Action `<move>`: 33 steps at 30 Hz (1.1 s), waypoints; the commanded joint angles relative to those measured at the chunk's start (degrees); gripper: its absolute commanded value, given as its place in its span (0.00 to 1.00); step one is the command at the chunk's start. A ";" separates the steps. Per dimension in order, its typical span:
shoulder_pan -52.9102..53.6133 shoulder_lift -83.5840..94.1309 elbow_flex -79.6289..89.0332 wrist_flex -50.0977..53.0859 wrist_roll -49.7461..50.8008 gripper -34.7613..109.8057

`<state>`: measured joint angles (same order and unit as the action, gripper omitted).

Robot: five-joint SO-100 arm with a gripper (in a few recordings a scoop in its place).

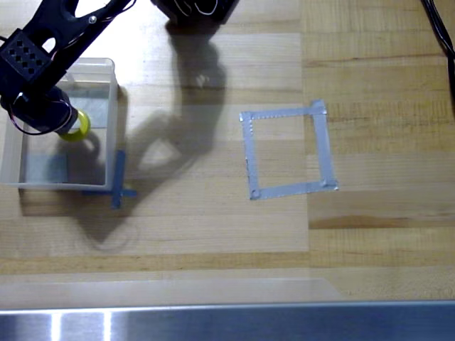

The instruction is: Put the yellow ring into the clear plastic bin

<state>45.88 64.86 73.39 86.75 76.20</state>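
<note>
The clear plastic bin (14, 160) stands at the left of the wooden table in the overhead view, with grey tape patches showing through its bottom. My black gripper (68, 123) reaches down from the upper left over the bin's inside. The yellow ring (78, 126) sits at its tip, partly hidden under the gripper body. A shadow falls on the bin floor just below the ring, so the ring looks raised off the floor. The gripper appears shut on the ring.
A flat square outline of grey tape (284, 114) lies right of centre. Blue tape strips (119, 186) mark the bin's lower right corner. A metal rail (227, 323) runs along the front edge. A black cable (441, 28) hangs at the upper right.
</note>
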 commanded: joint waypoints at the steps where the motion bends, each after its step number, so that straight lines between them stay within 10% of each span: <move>1: 0.35 -0.44 -6.68 0.70 0.35 0.26; 33: 3.60 -9.05 -14.77 -2.55 -0.62 0.26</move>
<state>48.96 52.82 61.61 83.85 75.23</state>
